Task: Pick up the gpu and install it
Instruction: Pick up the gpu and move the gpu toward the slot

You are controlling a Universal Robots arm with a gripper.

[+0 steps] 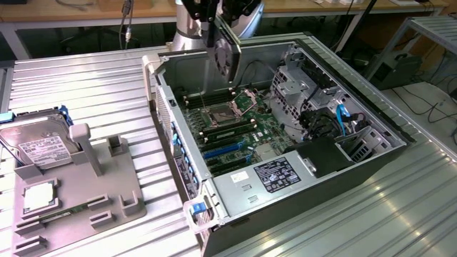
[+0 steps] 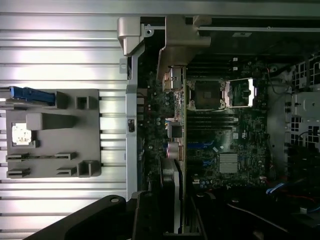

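The gpu [image 1: 226, 56] hangs upright above the back part of the open computer case [image 1: 397, 134], its round black fan face turned toward the exterior view's left. My gripper [image 1: 214, 31] is shut on the card's upper edge. In the wrist view the gpu [image 2: 179, 135] appears edge-on, running from my gripper [image 2: 172, 212] out to its silver end bracket [image 2: 175, 47], with the motherboard [image 2: 225, 150] below it. The card is clear of the board and touches no slot.
Blue expansion slots [image 1: 225, 151] lie on the motherboard beside the open processor socket [image 1: 227, 110]. A power supply [image 1: 275, 174] fills the case's near end. On the exterior view's left a grey fixture [image 1: 78, 198] holds a hard drive [image 1: 39, 142] and a small square chip [image 1: 39, 195].
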